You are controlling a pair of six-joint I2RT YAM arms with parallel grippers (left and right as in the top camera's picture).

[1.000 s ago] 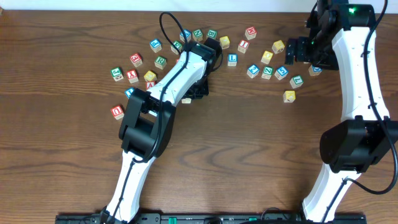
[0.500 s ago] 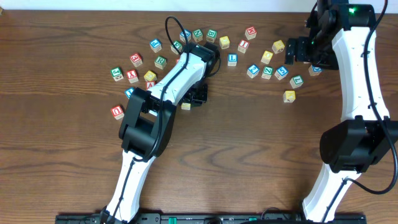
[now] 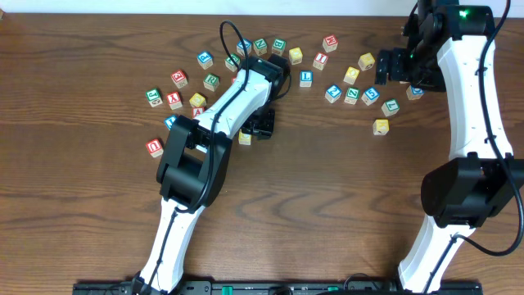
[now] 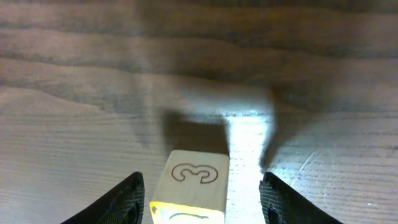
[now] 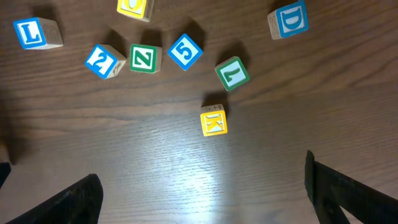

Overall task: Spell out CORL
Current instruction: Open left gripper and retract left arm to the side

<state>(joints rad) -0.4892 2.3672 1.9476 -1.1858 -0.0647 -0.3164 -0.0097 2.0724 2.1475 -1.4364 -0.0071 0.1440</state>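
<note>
Left pincer [image 4: 203, 198] spread wide, yellow-topped cube [image 4: 191, 180] sitting on the table between its fingers.

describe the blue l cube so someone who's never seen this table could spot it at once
Look along the far side of the table, where the letter cubes are scattered. Just beside the left arm's black wrist, toward the right arm, sits the blue L cube. Its top is white with a blue L, unlike the yellow cube and red-lettered cube just beyond it.
</note>
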